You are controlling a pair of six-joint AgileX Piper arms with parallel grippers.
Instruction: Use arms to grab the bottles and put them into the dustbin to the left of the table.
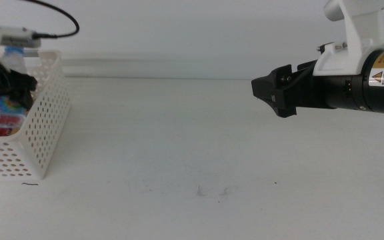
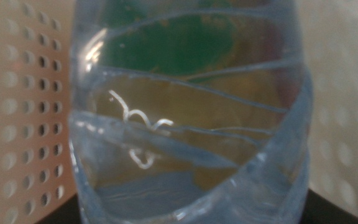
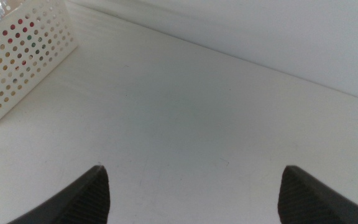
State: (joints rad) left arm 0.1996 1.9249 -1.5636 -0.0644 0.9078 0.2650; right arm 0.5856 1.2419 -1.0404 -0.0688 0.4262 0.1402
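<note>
Middle view: left gripper [image 1: 2, 83] holds the clear water bottle [image 2: 188, 118] upright inside the dustbin [image 1: 42, 127] at the tabletop's [image 1: 192, 153] far left. Right gripper [image 3: 194, 186] hovers at right, fingers wide apart.

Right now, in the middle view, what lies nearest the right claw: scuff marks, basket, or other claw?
From the right gripper:
1. Scuff marks, table front.
2. Dustbin, far left.
3. Left gripper, over it, gripping the water bottle.
</note>
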